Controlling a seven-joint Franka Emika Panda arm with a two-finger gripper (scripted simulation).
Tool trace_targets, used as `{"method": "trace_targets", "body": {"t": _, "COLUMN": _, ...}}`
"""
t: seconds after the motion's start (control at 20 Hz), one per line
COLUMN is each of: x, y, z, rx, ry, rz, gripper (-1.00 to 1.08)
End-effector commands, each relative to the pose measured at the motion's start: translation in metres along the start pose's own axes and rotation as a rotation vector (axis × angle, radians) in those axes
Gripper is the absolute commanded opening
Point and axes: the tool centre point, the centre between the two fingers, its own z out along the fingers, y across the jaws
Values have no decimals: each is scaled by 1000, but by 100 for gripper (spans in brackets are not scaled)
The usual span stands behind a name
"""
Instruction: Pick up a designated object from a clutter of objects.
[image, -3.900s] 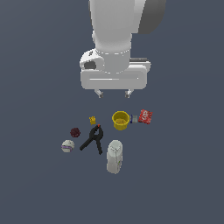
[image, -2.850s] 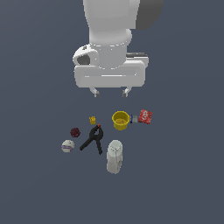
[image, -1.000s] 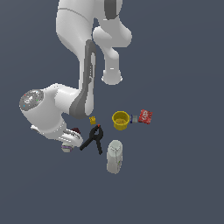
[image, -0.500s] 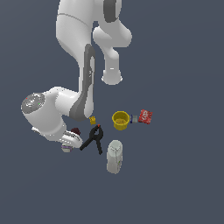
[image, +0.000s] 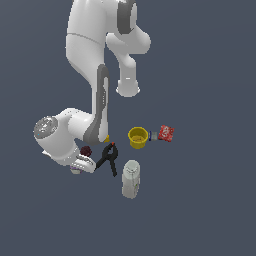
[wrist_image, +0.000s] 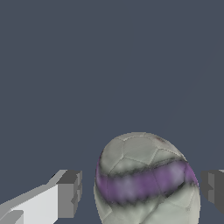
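Straddling the whitish ball (wrist_image: 146, 181), the gripper (wrist_image: 142, 192) hangs low with its grey, blocky fingers (wrist_image: 69, 193) spread apart, one on each side and clear gaps showing between pads and ball. Look at that ball up close: stitched panels like a tiny football, off-white and scuffed, a soft purple band wrapped around its middle. In the exterior view it is barely visible, just a sliver peeking out under the gripper (image: 81, 165) at the clutter's edge toward the exterior view's left. The glossy white arm (image: 85, 60) folds down hard, elbow high, wrist bent low over the floor. Right beside the wrist sits the dark maroon ball (image: 86, 151), small and matte. Next along, the black clamp (image: 108, 158) lies with its handles splayed and a red tip. The white-grey jug (image: 131, 178) stands ribbed and chunky; the yellow cup (image: 138, 137) shows its round open mouth; the red packet (image: 166, 133) lies flat beyond it.
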Motion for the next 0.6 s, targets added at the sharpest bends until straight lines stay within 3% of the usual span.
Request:
{"method": "trace_targets", "body": {"t": 0.0, "x": 1, "y": 0, "z": 1, "rx": 0, "ry": 2, "rz": 0, "gripper": 100}}
{"method": "trace_targets", "body": {"t": 0.05, "x": 1, "y": 0, "z": 1, "rx": 0, "ry": 2, "rz": 0, "gripper": -100}}
{"method": "trace_targets", "body": {"t": 0.55, "x": 1, "y": 0, "z": 1, "rx": 0, "ry": 2, "rz": 0, "gripper": -100}}
